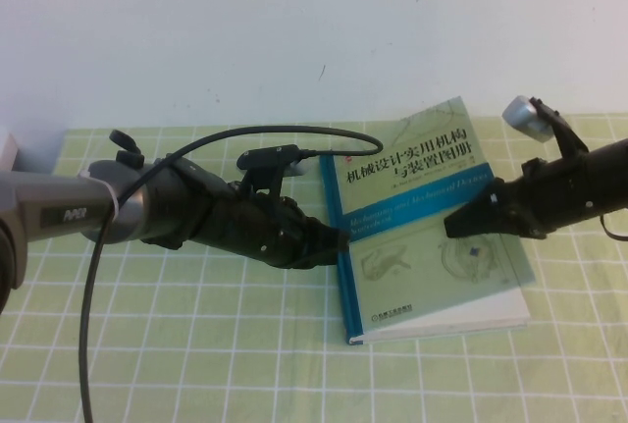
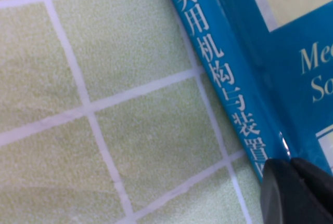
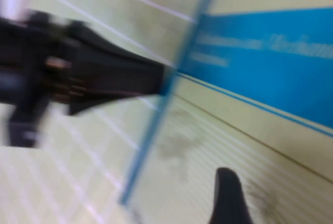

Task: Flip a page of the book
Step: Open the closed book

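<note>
High view has the book (image 1: 432,222) lying on the bench (image 1: 196,344) with its cover partly raised, your left pincer (image 1: 339,239) pressed together against its spine, right pincer (image 1: 453,225) over the cover, can't tell its grip; that stiff cover wants lifting further at the free edge.

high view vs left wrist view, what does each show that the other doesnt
Only the high view shows the whole book with its pale, partly raised cover and black title, the right end effector over the cover's teal band, and the left end effector at the spine. Only the left wrist view shows the white characters printed along the spine and the left fingertip touching the spine's edge. Both show the teal spine and the green checked cloth.
</note>
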`<action>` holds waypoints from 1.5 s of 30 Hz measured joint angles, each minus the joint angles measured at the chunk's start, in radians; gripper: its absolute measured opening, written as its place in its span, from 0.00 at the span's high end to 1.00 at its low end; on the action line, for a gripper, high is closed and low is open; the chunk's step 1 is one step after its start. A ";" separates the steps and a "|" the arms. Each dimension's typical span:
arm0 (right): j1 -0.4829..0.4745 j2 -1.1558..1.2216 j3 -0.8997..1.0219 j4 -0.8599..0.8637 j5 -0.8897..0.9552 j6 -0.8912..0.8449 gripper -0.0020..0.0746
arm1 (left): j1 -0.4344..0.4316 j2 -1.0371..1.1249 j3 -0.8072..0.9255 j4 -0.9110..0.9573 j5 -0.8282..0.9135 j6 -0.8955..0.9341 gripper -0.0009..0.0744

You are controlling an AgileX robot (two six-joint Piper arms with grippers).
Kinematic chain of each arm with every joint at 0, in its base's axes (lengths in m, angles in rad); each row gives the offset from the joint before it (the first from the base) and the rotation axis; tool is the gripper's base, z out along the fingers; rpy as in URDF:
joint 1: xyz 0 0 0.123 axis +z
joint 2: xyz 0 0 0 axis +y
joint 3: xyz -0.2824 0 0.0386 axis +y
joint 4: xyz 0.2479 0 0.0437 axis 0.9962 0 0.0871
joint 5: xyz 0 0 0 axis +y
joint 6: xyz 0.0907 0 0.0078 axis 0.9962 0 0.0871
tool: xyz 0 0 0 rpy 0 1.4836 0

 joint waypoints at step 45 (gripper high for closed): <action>-0.010 0.007 0.000 -0.187 -0.080 0.138 0.37 | 0.000 0.000 -0.002 0.023 0.003 0.016 0.99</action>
